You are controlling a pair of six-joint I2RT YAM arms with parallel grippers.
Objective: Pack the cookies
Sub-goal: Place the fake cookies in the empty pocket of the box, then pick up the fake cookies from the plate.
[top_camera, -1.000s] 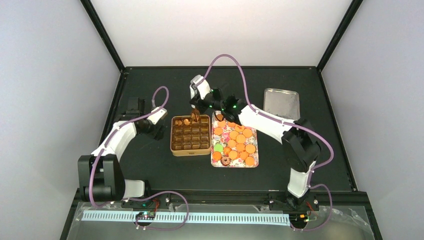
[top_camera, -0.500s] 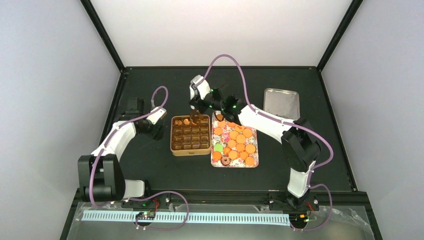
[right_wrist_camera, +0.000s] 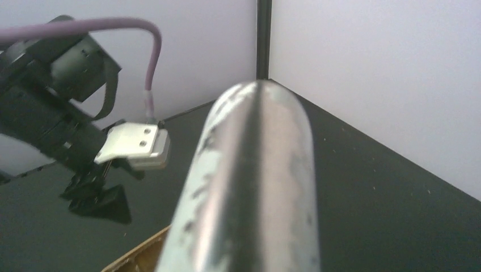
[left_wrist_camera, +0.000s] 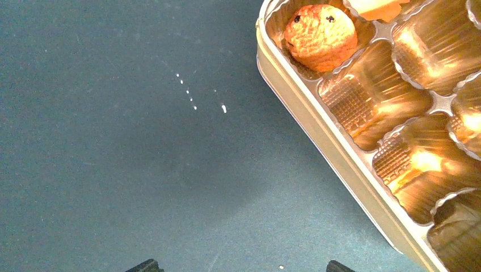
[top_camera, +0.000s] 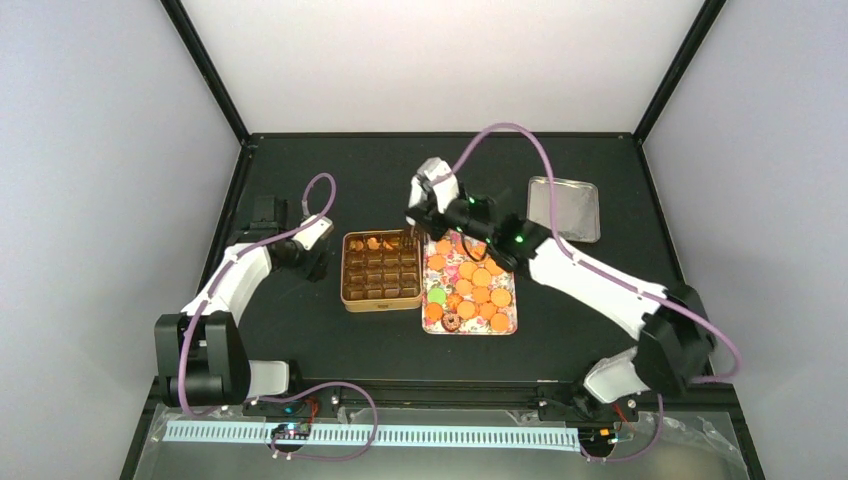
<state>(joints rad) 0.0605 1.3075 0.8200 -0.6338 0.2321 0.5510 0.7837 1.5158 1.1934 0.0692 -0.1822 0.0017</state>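
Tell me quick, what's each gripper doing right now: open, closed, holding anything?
Left gripper: open, holding nothing.
Right gripper: cannot be told; a shiny metal bar blocks its wrist view.

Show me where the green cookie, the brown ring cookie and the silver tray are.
green cookie (top_camera: pixel 436 296): top external view, its middle.
brown ring cookie (top_camera: pixel 450 322): top external view, its ring.
silver tray (top_camera: pixel 565 208): top external view, its bare floor.

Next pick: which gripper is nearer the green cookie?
Right. Right gripper hangs at the square tin's far-right corner, beyond the green cookie; left gripper is past the tin's left side.
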